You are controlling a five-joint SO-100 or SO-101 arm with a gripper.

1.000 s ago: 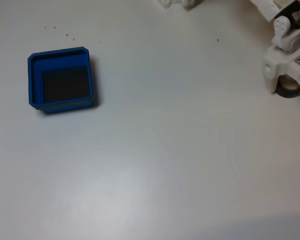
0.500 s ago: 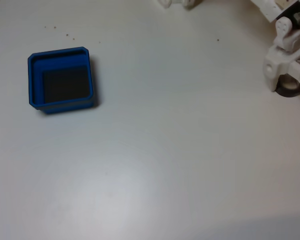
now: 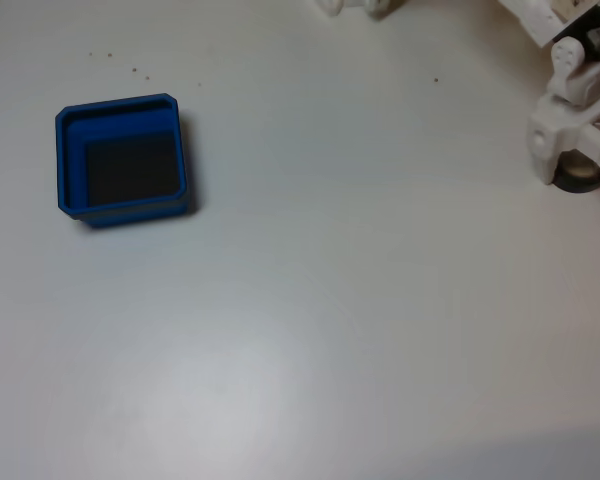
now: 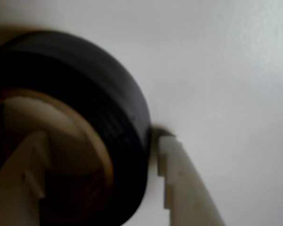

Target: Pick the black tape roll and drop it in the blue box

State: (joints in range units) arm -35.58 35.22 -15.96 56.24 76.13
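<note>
The black tape roll (image 3: 584, 180) lies at the table's far right edge in the fixed view, half hidden under my white gripper (image 3: 578, 170). In the wrist view the black tape roll (image 4: 108, 94) looms large with its beige core facing me. My gripper (image 4: 101, 141) is open around its wall: one white finger (image 4: 23, 165) is inside the core and the other (image 4: 179, 179) stands just outside the black side. The blue box (image 3: 68, 160), with low walls and a dark floor, stands far off at the left of the table with nothing in it.
The white tabletop (image 3: 330, 300) runs bare between box and roll. White parts of the arm's base (image 3: 355, 6) poke in at the top edge. A few small dark specks (image 3: 120, 62) dot the surface above the box.
The wrist and gripper have shifted slightly up and to the right over the roll. The roll stays in nearly the same spot. The box has not moved.
</note>
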